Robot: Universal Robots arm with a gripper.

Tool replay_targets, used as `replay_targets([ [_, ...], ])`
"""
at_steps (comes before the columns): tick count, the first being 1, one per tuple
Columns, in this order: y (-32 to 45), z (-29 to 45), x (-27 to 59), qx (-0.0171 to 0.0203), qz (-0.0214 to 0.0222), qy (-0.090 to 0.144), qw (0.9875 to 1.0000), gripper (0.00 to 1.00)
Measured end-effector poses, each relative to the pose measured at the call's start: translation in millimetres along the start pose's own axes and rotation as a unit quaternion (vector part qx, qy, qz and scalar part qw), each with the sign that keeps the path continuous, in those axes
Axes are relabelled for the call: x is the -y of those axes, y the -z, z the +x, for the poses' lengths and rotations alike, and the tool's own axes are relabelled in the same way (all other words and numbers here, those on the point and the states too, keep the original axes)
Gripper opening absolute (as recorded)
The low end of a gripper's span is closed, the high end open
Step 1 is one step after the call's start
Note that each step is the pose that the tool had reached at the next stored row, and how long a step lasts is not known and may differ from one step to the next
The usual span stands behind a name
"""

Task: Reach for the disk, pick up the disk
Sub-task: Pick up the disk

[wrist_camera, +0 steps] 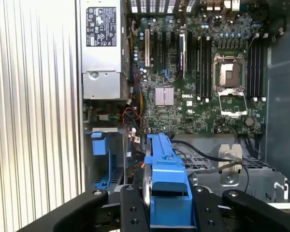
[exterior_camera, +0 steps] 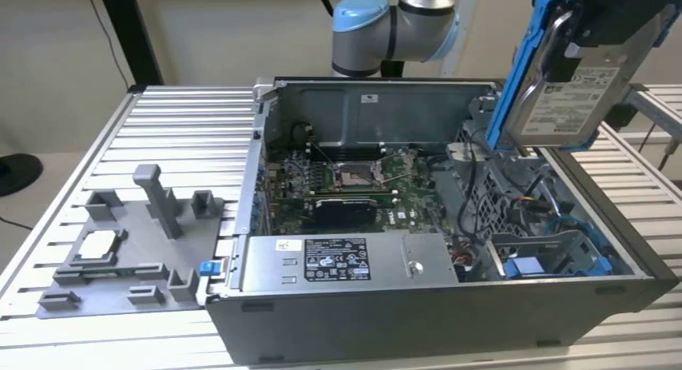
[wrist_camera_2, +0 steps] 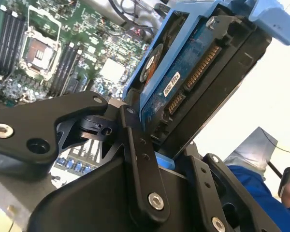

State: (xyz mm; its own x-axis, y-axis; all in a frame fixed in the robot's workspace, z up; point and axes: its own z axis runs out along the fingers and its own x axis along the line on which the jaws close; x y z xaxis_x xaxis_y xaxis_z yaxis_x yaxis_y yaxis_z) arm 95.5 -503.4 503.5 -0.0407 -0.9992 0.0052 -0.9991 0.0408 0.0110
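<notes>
The disk [exterior_camera: 565, 98], a silver-grey drive with a white label in a bright blue bracket, hangs upright in the air above the far right corner of the open computer case [exterior_camera: 426, 322], on the exterior view's right. My gripper [exterior_camera: 584, 30] is shut on its upper end. In the second wrist view the black fingers [wrist_camera_2: 135, 159] clamp the disk [wrist_camera_2: 193, 72], whose circuit-board side and connector show. In the first wrist view the blue bracket edge of the disk [wrist_camera: 166, 176] sits between the fingers, above the case's drive cage.
The case lies open with the motherboard [exterior_camera: 352, 178] and an empty CPU socket [wrist_camera: 230, 72] exposed. A grey power supply [exterior_camera: 341, 262] sits at the near side. An empty blue drive bay [exterior_camera: 554, 262] is lower right. A grey fixture plate [exterior_camera: 117, 250] holding a small chip lies on the slatted table.
</notes>
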Motion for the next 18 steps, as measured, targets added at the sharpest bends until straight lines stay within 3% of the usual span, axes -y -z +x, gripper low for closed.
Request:
replay_targets([
  [18, -0.6, 55.1, 2.4, 0.0001, 0.0000, -0.004, 1.0000, 0.00],
])
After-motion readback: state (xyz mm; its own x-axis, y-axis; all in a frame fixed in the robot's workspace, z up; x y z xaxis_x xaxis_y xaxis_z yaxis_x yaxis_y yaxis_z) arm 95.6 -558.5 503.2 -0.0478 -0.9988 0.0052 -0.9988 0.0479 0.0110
